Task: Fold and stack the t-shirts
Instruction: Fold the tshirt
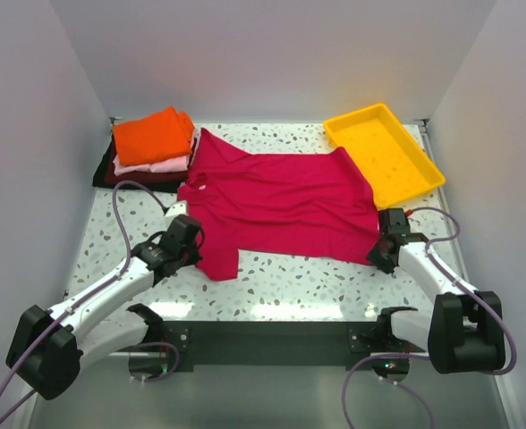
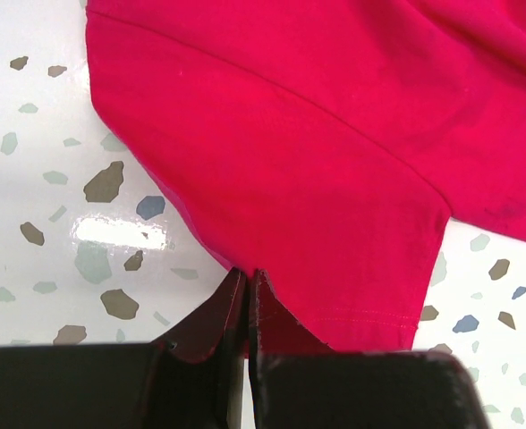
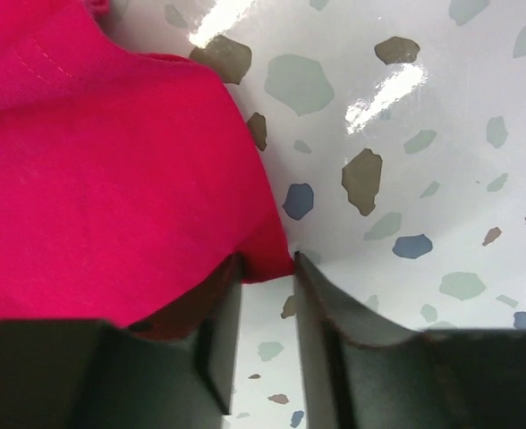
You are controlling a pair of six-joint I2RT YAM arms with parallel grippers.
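A crimson-magenta t-shirt [image 1: 281, 201] lies spread flat across the middle of the table, its white neck label at the left. My left gripper [image 1: 190, 236] sits at the near left sleeve. In the left wrist view this gripper [image 2: 248, 273] is shut, pinching the edge of the sleeve [image 2: 290, 134]. My right gripper [image 1: 382, 257] is at the shirt's near right corner. In the right wrist view its jaws [image 3: 267, 264] stand a little apart, with the corner of the cloth [image 3: 93, 179] between the tips. Folded t-shirts are stacked at the back left: orange [image 1: 151, 136] on top, pale pink [image 1: 163, 165], then dark maroon [image 1: 120, 177].
A yellow plastic tray [image 1: 388, 156] lies at the back right, close to the shirt's hem. White walls close in the table on the left, back and right. Bare speckled tabletop [image 1: 290, 277] shows between the shirt and the near edge.
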